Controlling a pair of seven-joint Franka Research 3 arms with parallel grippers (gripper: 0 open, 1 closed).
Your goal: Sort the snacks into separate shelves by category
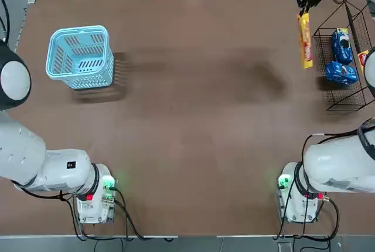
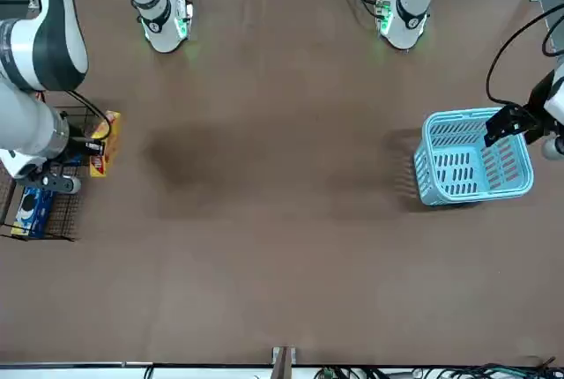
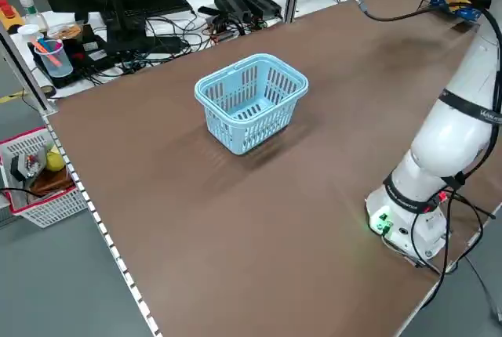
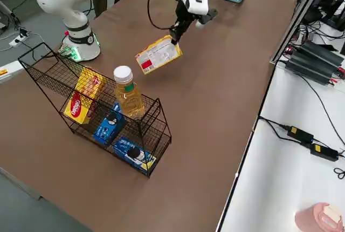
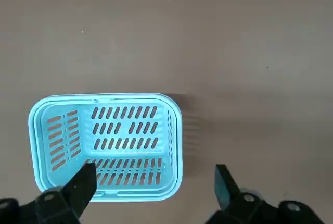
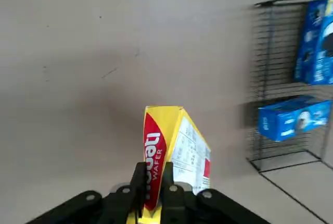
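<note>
Your right gripper (image 6: 152, 193) is pinching the yellow box (image 4: 158, 54) by one end, aloft just left of the rack (image 4: 64, 78), ready to shelve; left gripper (image 5: 151, 182) hangs wide open, empty, over the basket (image 5: 174, 130).

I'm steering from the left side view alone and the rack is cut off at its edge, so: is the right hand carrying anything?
Observer: Yes. The right hand is shut on a yellow wafer box, lifted off the table beside the wire rack.
Operator: What's already in the rack?
Observer: Two blue packets, one and another, lie on its lower mesh, and a second yellow box leans higher up.
Operator: Anything that isn't a snack?
Observer: A bottle of amber liquid with a white cap stands in the rack.
Operator: And the left hand?
Observer: The left hand is open, above the light blue basket.
</note>
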